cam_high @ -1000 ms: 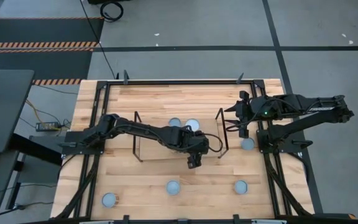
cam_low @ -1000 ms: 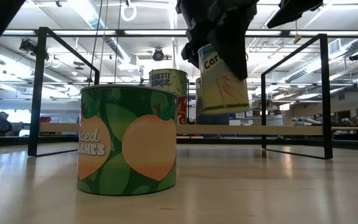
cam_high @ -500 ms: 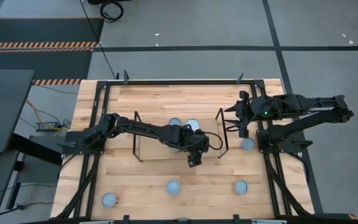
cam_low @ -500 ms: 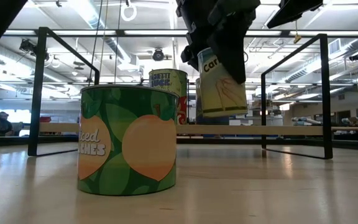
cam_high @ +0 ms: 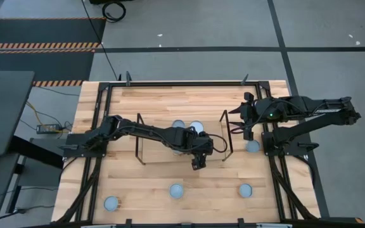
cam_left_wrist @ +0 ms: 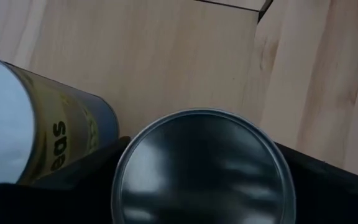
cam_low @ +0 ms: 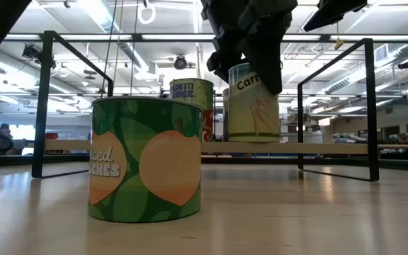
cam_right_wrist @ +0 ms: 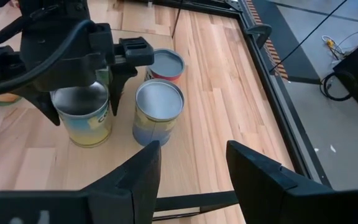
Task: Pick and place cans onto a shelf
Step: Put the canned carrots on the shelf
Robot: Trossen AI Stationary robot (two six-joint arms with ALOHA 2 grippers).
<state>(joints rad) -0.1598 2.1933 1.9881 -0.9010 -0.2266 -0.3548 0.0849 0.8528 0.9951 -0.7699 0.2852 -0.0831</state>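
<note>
Compared with a second ago, the held can (cam_low: 253,103) is sitting lower and upright in the low view, its base level with the shelf (cam_low: 154,147) surface instead of tilted above it. You are in the placing step: the left gripper (cam_right_wrist: 73,59) is clamped on this can from above, over the shelf's right half. From the low view the base appears to be resting on the board, but contact cannot be confirmed.

Your next move calls for spreading the fingers only after the can is seated, then lifting straight up.

Just beside the gripper, two more cans are standing on the shelf: a pale-lidded can (cam_right_wrist: 158,112) next to the held one, and a red-sided can (cam_right_wrist: 165,63) behind it. Judge the finger room on that side as tight; a wide opening could nudge the neighbour. The shelf's right wire frame (cam_low: 368,106) is standing apart from the gripper, leaving room that way.

The right gripper (cam_high: 241,120) is waiting with fingers spread, beyond that frame. Nearer the front edge of the table (cam_high: 151,183), three loose cans (cam_high: 177,190) are waiting, well apart from the gripper.
</note>
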